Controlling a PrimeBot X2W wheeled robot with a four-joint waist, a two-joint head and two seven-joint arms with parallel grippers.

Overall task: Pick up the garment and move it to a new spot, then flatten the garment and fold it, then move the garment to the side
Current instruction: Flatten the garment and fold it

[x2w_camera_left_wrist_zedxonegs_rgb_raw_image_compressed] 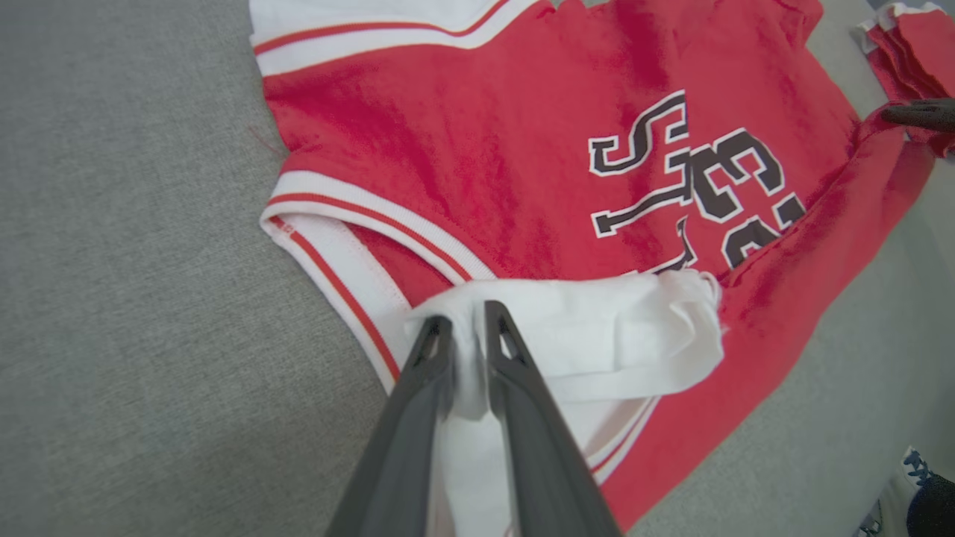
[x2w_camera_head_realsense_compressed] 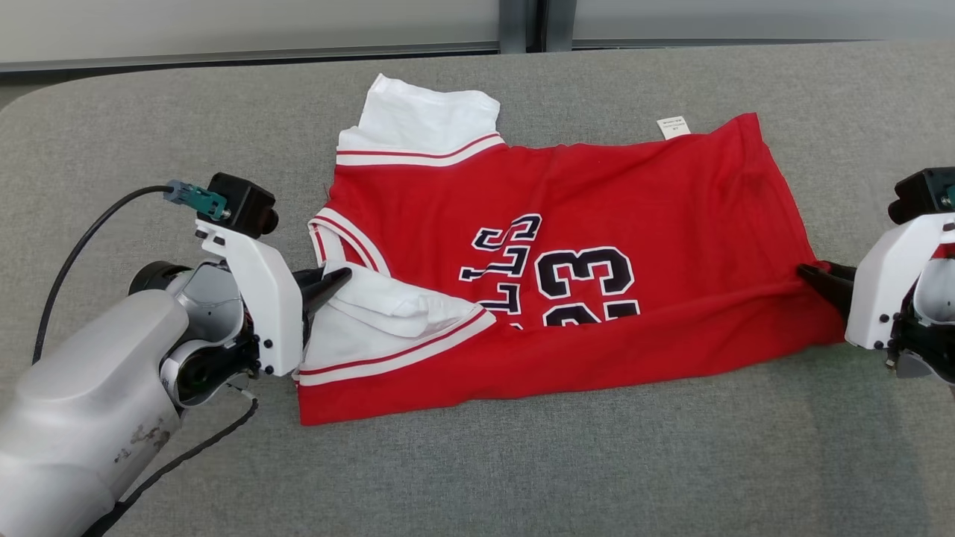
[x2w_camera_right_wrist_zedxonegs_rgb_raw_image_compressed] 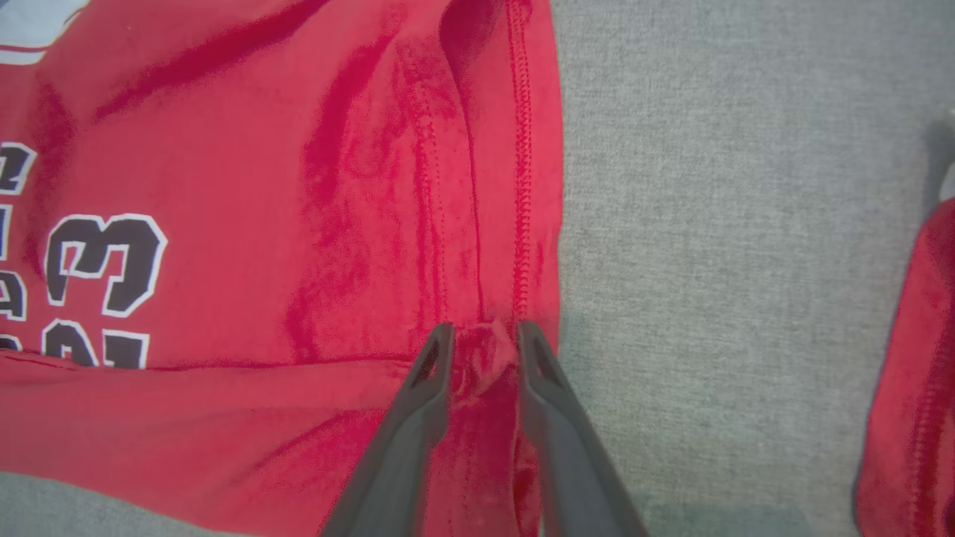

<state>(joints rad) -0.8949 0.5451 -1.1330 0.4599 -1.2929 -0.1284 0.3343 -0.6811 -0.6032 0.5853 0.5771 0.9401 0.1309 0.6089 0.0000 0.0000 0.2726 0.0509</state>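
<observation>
Looks like the left pincer (x2w_camera_left_wrist_zedxonegs_rgb_raw_image_compressed: 464,317) is pinching the jersey (x2w_camera_head_realsense_compressed: 582,194) by its white sleeve (x2w_camera_left_wrist_zedxonegs_rgb_raw_image_compressed: 597,328) and the right pincer (x2w_camera_right_wrist_zedxonegs_rgb_raw_image_compressed: 485,328) is gripping the red hem (x2w_camera_right_wrist_zedxonegs_rgb_raw_image_compressed: 522,186), probably so the fold is lying straight on the surface (x2w_camera_head_realsense_compressed: 522,462).

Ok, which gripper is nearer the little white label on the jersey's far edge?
Right. The right gripper pinches the hem of the jersey, at the end nearer the label; the left gripper pinches the white sleeve at the opposite end.

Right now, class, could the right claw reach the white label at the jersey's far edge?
Likely not yet: the right claw is shut on the jersey hem; the label lies unobstructed beyond.
</observation>
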